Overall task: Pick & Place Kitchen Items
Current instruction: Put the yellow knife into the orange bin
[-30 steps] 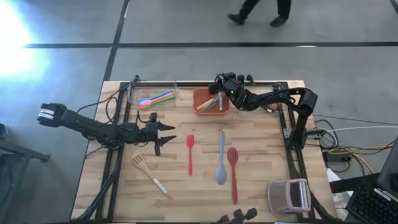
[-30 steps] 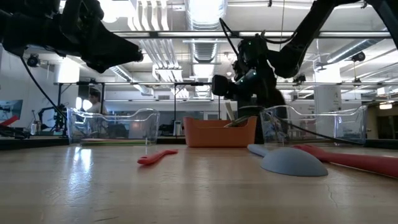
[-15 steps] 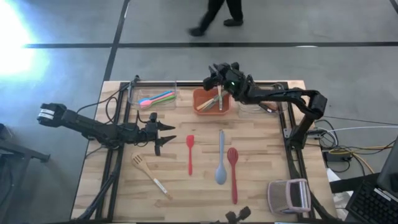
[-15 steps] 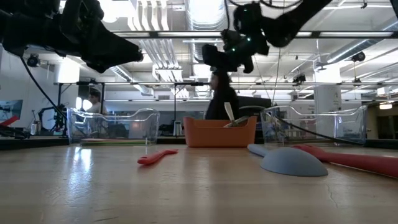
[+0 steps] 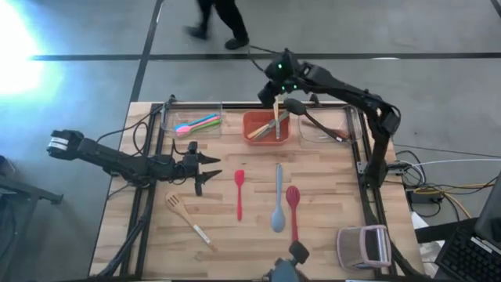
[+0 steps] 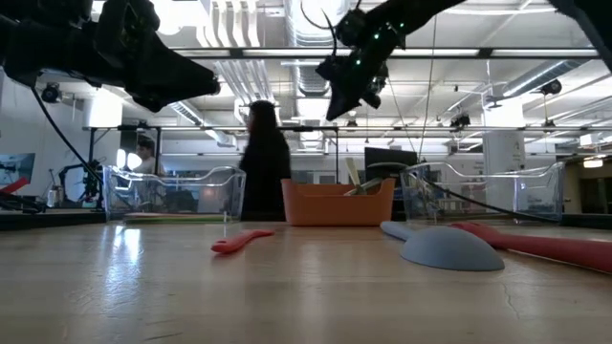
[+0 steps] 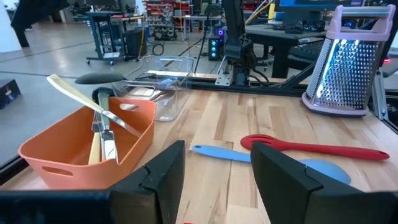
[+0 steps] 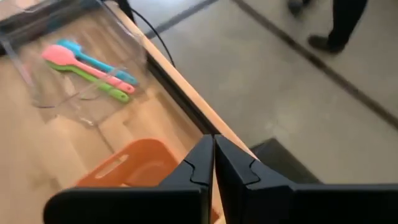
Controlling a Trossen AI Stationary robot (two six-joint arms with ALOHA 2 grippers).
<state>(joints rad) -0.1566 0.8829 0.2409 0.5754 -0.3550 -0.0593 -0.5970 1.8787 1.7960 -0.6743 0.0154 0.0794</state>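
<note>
The orange bin (image 5: pixel 265 127) holds pale-handled utensils (image 5: pixel 274 124); a clear bin (image 5: pixel 192 120) holds pink, green and blue spoons (image 8: pixel 87 67). Right fingers (image 8: pixel 213 163) are pressed together, empty; left fingers (image 7: pixel 214 171) are parted, empty.

Desk (image 5: pixel 329 235): orange bin (image 5: pixel 265 127) at far edge, holding utensils; pink, green, blue spatulas (image 5: pixel 197 124) in clear bin; red spatula (image 5: pixel 239 193), grey spoon (image 5: pixel 278 210), red spoon (image 5: pixel 293 205), wooden slotted spatula (image 5: pixel 186 219) mid-desk.

person (image 5: pixel 218 22) cut off above waist
</note>
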